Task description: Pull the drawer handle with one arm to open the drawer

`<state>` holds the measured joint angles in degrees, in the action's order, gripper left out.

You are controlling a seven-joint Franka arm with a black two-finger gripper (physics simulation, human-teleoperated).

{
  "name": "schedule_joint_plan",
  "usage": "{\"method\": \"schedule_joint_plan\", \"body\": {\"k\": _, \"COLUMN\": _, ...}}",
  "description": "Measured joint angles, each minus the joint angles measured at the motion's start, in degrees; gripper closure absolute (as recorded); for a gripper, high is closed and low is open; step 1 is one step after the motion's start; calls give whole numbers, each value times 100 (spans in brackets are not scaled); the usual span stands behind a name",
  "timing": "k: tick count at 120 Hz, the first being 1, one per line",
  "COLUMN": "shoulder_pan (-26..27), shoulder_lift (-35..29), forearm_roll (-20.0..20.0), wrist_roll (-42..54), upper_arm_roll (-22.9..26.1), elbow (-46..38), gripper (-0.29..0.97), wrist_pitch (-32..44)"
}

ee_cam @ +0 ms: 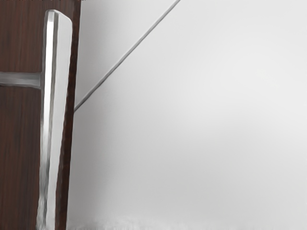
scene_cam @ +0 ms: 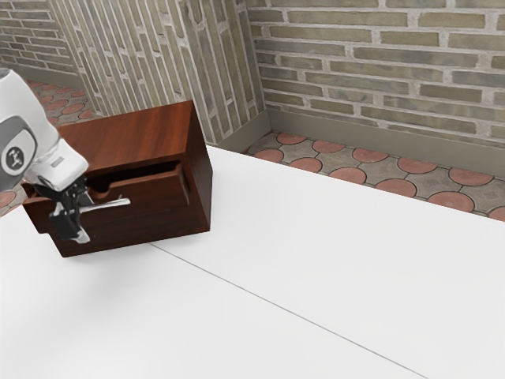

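Exterior view: the wooden cabinet (scene_cam: 150,130) stands on the white table (scene_cam: 331,260) at the exterior view's left, in front of a brick wall (scene_cam: 379,63). Its drawer (scene_cam: 150,201) appears to be drawn out a short way, going by the dark gap along the top behind its front panel, though the angle is poor and I would not put it more firmly. The silver handle (scene_cam: 110,204) runs across the drawer front.

My arm (scene_cam: 31,142) comes down from the upper left, and the black gripper (scene_cam: 76,227) hangs at the handle's end nearer the exterior view's left, close against the bar. I cannot tell whether the hand is spread or pinching the handle.

Wrist view: the handle (ee_cam: 53,120) runs lengthwise as a bright bar, joined by a short post (ee_cam: 19,79) to the dark wood of the drawer front (ee_cam: 19,158). Beside it lies bare table (ee_cam: 201,134), crossed by a thin seam (ee_cam: 124,55).
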<state>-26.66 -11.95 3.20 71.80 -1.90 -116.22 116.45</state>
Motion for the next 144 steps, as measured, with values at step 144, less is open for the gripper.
{"method": "schedule_joint_plan", "body": {"k": 144, "shoulder_pan": -40, "shoulder_lift": -1168, "forearm_roll": 7, "wrist_roll": -9, "upper_arm_roll": 354, "elbow": -1230, "gripper": 1, "wrist_pitch": 246}}
